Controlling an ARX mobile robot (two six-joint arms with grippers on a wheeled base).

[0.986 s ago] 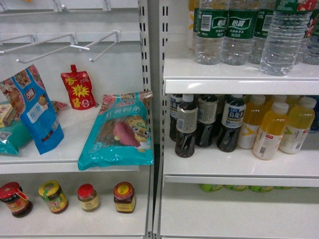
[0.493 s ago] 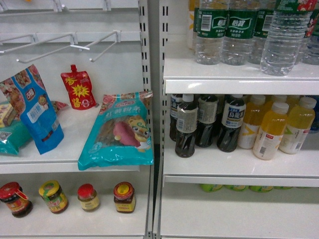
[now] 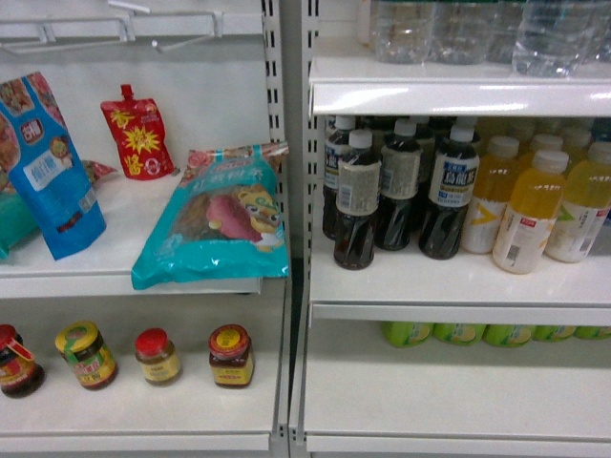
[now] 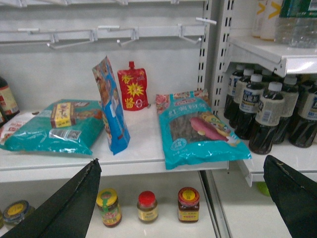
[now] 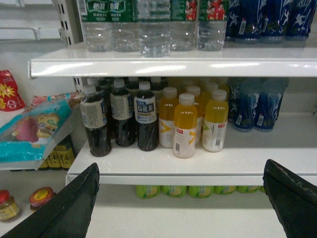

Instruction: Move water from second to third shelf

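Right wrist view has the water (image 5: 210, 25) up at 12 o'clock: a clear ribbed bottle with a green label showing red shirts, standing upright on the top shelf (image 5: 173, 64) of the right-hand bay. At its 9 o'clock are more clear bottles (image 5: 126, 27) with green labels, touching in a row, and at its 3 o'clock a bunch of dark blue bottles (image 5: 270, 20).

One shelf down, roughly 6 o'clock from the water, dark tea bottles (image 5: 121, 116) sit beside yellow drink bottles (image 5: 193, 121), packed close. Green bottle bottoms (image 5: 198, 191) peek out under that shelf.

Head view only catches the lower parts of the clear bottles at the top edge, too blurry to pick out the water. Over in the left bay, a teal snack bag (image 3: 218, 229) hangs over the shelf edge, with a red pouch (image 3: 136, 134) at its 10 o'clock and a blue bag (image 3: 43, 167) further left. Four small jars (image 3: 153, 355) stand on the shelf below.

Both grippers show wide-spread jaws holding nothing: right gripper (image 5: 183, 198) low at 6 o'clock, left gripper (image 4: 183, 198) likewise, well apart from everything.
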